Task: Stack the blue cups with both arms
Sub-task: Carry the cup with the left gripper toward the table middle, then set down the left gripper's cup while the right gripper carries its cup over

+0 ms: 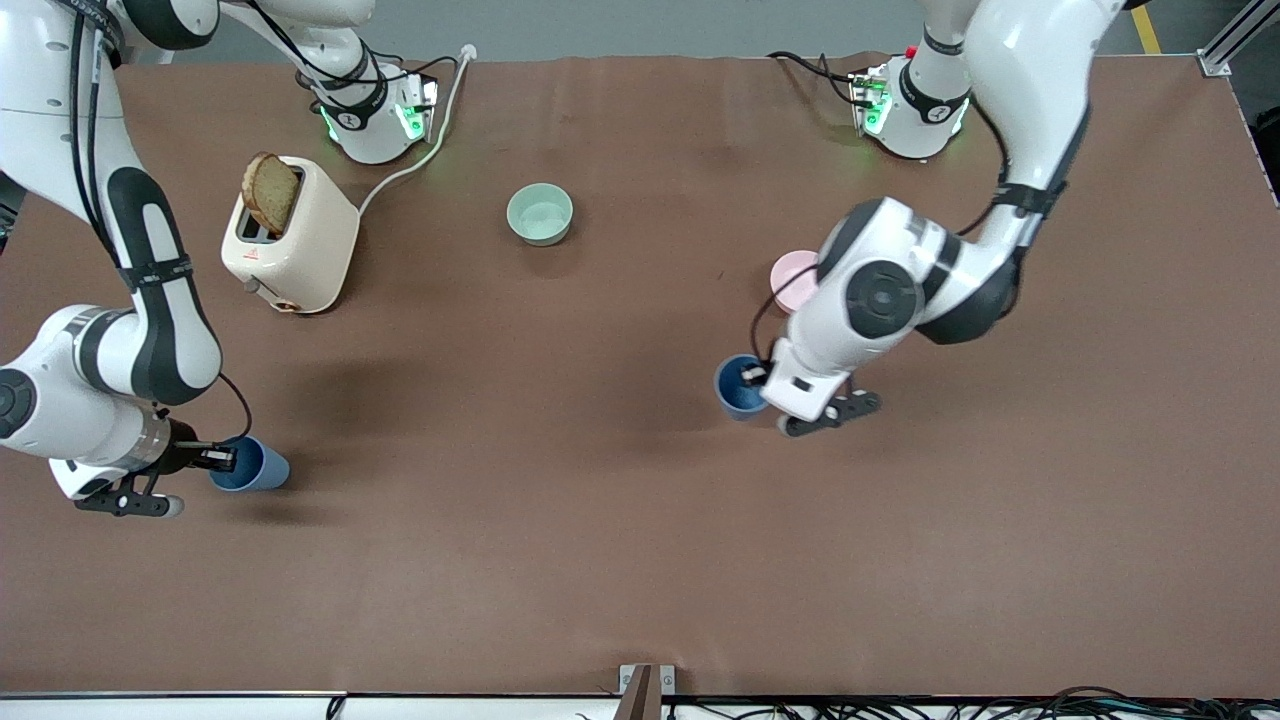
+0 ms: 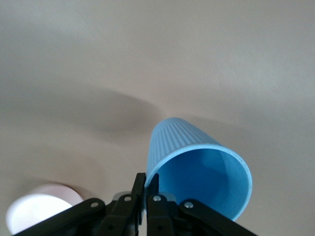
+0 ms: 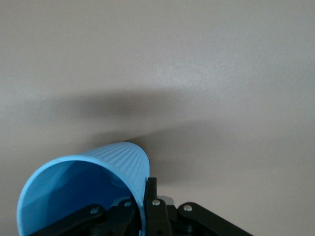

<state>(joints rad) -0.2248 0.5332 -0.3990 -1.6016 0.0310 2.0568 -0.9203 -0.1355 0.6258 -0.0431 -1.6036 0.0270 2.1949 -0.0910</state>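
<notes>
Left gripper [image 1: 757, 377] pinches the rim of one blue cup [image 1: 738, 387]; right gripper [image 1: 222, 459] pinches the other cup [image 1: 252, 466]. Cups well apart, each toward its own arm's end.

Robotics lab: two bench-mounted arms, brown-covered bench [image 1: 640, 560], aluminium framing [image 1: 1235, 35] at 1 o'clock, cable bundles [image 1: 1000, 705] at 5 o'clock.

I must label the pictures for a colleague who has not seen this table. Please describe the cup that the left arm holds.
Start at the pink bowl, partly hidden under the left arm. Just nearer to the front camera is a blue cup, ribbed outside, its rim pinched by the left gripper. The other blue cup is in the right gripper, near the toaster.
</notes>
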